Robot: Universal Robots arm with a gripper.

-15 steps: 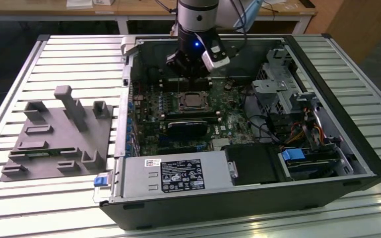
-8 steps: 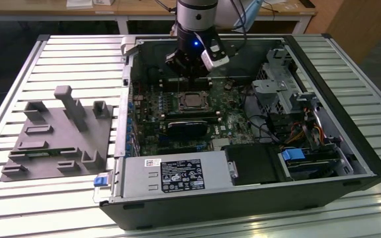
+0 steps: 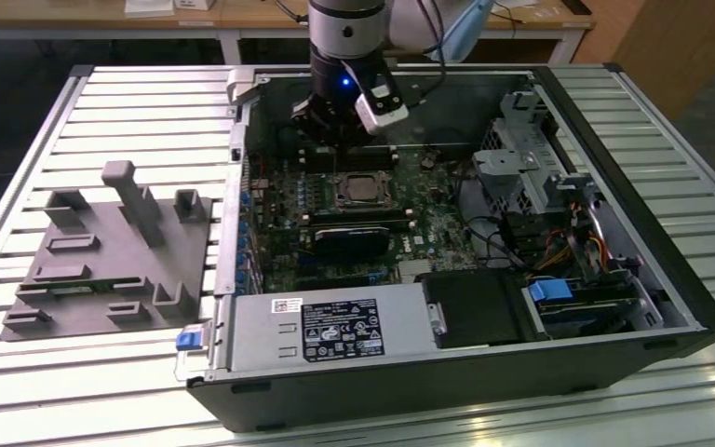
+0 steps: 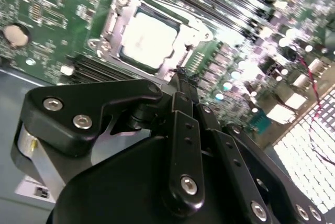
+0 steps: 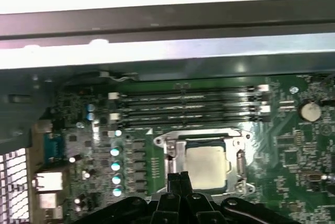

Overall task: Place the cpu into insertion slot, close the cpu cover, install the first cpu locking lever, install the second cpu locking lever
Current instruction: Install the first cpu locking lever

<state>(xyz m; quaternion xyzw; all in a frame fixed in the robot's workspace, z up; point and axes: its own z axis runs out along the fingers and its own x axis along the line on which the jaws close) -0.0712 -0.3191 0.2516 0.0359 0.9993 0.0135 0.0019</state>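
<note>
Gripper (image 4: 184, 75) (closed), just beside seated cpu (image 4: 148, 40)

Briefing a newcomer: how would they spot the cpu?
Inside the open black computer case lies a green motherboard. Near its middle sits the small square silvery-grey cpu, silver-framed, unlike the long black memory slots beside it.

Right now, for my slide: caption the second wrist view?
Shut hand beside the cpu, seated under its cpu cover.
</note>
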